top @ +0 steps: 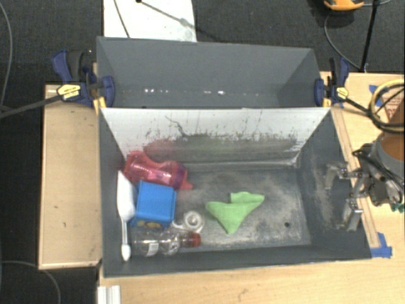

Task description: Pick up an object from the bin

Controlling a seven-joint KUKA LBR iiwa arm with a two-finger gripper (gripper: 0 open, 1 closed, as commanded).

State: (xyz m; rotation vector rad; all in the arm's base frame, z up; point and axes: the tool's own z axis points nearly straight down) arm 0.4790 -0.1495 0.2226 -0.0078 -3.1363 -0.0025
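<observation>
My gripper [345, 195] hangs at the bin's right side, above the sloping right wall, with its two metal fingers apart and nothing between them. The nearest loose thing is a crumpled green cloth [233, 211] on the bin floor, well to the gripper's left. Further left a clear plastic bottle with a red cap [166, 241] lies on its side by the front wall, with a small round clear piece [192, 221] just above its neck.
At the bin's left side a blue block [155, 202] sits against a pink plastic toy [155, 171], with a white brush [125, 211] lying along the left wall. The arm comes in from the right, over the bin's rim.
</observation>
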